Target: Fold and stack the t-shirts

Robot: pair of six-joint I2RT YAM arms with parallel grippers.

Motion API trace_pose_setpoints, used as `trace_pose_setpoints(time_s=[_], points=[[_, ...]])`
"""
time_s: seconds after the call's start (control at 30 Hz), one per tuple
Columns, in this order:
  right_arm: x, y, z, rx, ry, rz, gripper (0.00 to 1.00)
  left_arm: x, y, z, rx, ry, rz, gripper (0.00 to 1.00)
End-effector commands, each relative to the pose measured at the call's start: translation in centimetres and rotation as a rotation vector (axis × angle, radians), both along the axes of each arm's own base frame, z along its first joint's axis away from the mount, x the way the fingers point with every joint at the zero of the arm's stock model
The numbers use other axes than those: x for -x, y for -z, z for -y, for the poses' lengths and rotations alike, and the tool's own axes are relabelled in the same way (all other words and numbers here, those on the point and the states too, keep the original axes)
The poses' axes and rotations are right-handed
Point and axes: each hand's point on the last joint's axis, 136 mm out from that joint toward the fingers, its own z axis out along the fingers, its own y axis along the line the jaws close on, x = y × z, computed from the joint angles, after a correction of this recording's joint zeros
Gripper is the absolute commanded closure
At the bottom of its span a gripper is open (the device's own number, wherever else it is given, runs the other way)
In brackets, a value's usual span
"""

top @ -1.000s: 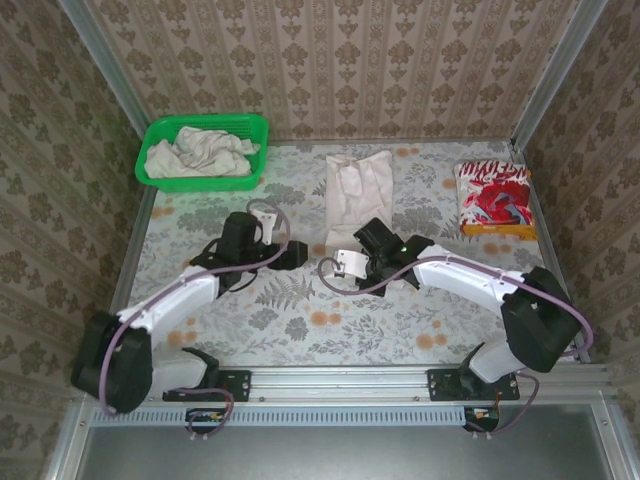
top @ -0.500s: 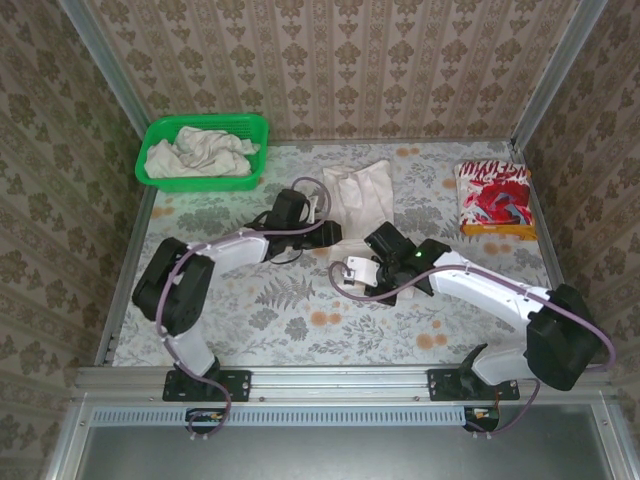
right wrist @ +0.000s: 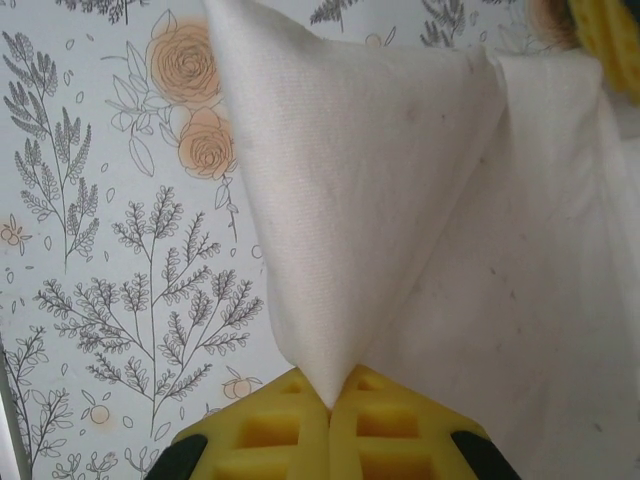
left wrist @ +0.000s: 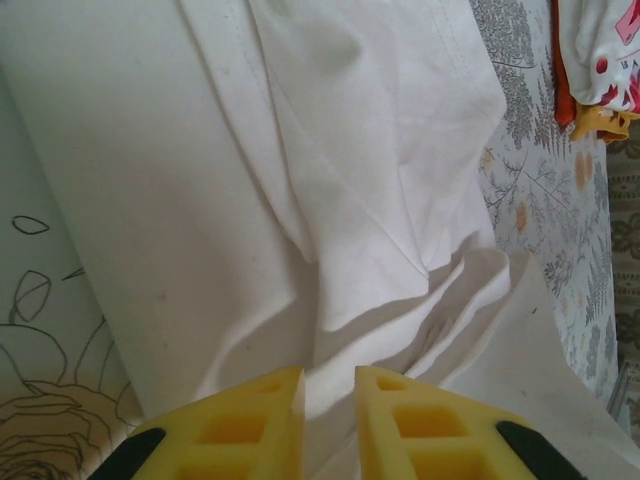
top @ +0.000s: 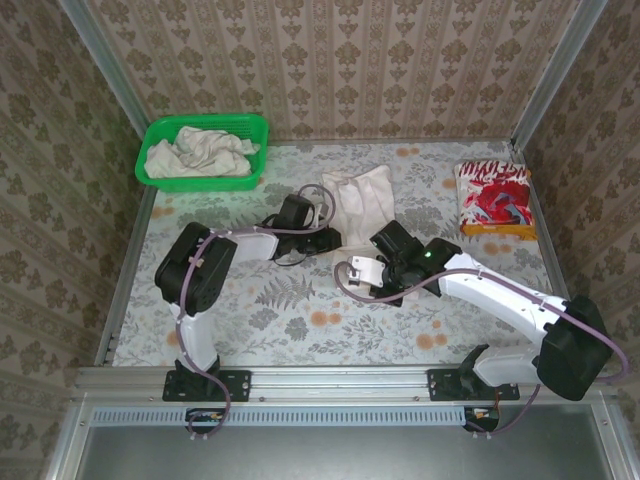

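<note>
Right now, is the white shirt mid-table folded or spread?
Partly folded: the white shirt is a narrow strip, one corner pinched in the right fingers.

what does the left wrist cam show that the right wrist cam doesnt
Left wrist view: the red-and-white folded shirt in the top right corner, and the left hand, its yellow fingers nearly together with cloth in the gap. Right wrist view: the right hand pinching a corner of cloth that stands up in a peak. Both share the off-white t-shirt and the floral table cover.
</note>
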Motion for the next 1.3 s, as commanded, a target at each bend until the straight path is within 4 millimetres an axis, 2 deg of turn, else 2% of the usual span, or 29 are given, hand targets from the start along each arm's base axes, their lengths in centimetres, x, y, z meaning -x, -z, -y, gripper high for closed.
trace_pose_setpoints(time_s=[0.0,0.07,0.13,0.33,0.43,0.6,0.7,0.83,0.93,1.0,1.13,1.27], points=[[-0.7,-2.2,-0.3,-0.01,-0.026,0.059,1.0,0.8,1.7,-0.3,-0.006,0.023,-0.046,0.82],[-1.4,-2.6,-0.4,-0.003,-0.028,0.083,1.0,1.2,2.6,-0.6,-0.021,0.027,-0.066,0.9],[-2.3,-3.0,-0.3,0.005,-0.025,0.104,1.0,1.8,3.5,-0.9,-0.039,0.032,-0.087,0.94],[-6.1,-4.4,0.0,0.051,-0.033,0.185,1.0,3.1,5.2,-2.0,-0.065,0.036,-0.126,0.95],[-8.4,-4.2,-0.3,0.074,-0.041,0.188,1.0,3.5,5.5,-2.5,-0.07,0.031,-0.141,0.96],[-12.1,-5.1,-0.6,0.109,-0.062,0.23,1.0,3.2,6.0,-4.5,-0.02,-0.059,-0.192,1.0],[-13.3,-5.4,-0.9,0.129,-0.084,0.234,1.0,2.8,6.3,-5.1,0.023,-0.112,-0.248,1.0],[-13.5,-5.8,-1.3,0.126,-0.102,0.221,1.0,2.2,4.7,-4.4,0.089,-0.097,-0.248,0.98],[-12.7,-6.1,-1.1,0.12,-0.1,0.203,1.0,1.5,2.8,-3.9,0.112,-0.088,-0.206,0.93],[-11.5,-6.2,-0.9,0.109,-0.101,0.179,1.0,0.7,1.4,-3.8,0.115,-0.091,-0.169,0.92],[-8.7,-6.1,-0.8,0.067,-0.101,0.124,1.0,-0.8,-0.9,-4.3,0.115,-0.118,-0.123,0.82],[-6.8,-5.7,-0.5,0.054,-0.088,0.089,1.0,-2.5,-1.8,-5.0,0.081,-0.168,-0.087,0.74]])
